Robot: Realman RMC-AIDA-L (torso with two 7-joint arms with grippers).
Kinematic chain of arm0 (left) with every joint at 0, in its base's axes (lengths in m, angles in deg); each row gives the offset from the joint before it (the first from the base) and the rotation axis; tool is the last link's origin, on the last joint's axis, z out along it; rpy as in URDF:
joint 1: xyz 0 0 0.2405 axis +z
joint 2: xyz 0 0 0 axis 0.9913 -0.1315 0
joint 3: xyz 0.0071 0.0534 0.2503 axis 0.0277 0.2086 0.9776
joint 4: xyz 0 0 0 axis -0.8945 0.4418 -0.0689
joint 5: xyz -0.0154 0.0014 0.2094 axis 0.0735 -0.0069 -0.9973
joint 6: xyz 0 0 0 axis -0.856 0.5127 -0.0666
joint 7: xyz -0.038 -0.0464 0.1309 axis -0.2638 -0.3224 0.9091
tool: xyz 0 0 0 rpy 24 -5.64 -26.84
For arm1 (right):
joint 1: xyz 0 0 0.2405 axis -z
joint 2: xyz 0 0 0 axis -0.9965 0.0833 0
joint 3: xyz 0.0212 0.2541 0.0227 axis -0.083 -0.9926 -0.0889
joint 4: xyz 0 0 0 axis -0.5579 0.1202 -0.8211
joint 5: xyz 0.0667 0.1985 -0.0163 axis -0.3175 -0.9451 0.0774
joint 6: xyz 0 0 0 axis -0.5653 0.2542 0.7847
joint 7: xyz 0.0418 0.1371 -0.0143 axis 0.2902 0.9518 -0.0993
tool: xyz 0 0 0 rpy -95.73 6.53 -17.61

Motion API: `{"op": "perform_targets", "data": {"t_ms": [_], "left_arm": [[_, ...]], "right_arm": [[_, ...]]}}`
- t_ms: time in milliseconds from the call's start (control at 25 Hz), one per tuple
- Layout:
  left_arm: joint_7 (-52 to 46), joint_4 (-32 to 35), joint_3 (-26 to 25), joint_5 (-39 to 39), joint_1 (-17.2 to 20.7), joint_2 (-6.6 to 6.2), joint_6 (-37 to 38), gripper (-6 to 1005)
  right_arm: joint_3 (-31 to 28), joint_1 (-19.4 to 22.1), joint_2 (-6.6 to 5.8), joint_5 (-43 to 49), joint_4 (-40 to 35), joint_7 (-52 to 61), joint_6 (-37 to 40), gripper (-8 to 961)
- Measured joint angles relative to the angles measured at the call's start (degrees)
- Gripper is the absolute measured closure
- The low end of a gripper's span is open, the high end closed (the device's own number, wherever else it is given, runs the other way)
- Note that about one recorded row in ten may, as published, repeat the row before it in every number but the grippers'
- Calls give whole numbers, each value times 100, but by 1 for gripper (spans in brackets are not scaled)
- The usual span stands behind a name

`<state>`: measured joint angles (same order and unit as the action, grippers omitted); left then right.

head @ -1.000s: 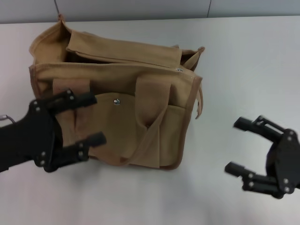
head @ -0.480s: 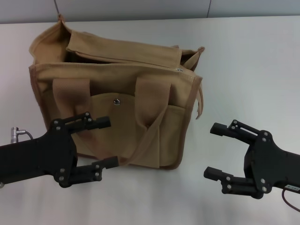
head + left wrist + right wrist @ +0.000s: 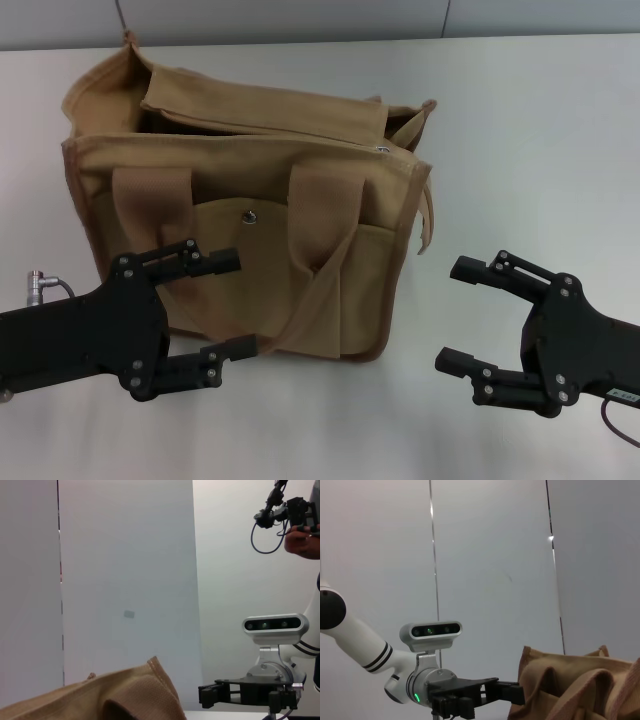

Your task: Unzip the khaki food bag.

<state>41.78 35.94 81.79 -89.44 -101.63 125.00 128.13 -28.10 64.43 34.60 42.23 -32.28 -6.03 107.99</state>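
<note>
Two hands hover low over the white desk [image 3: 520, 140] with fingers spread apart, gripping nothing. The left hand [image 3: 230, 305] sits in front of the khaki food bag's [image 3: 250, 215] front pocket; the right hand [image 3: 462, 315] is beside the bag's right end, apart from it. The bag stands upright, its top gaping.

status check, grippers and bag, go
Left gripper open, low in front of khaki food bag. Right gripper open, on the bag's right, apart from it. Bag top gaping, nothing held. Nothing blocking.
</note>
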Motion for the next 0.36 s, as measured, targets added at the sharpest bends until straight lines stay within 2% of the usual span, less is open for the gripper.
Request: {"op": "perform_targets", "data": {"t_ms": [360], "left_arm": [[18,0,9,0,3,27,31,246]], "right_arm": [[-34,5,4,-10,-3,-4,0,114]]}}
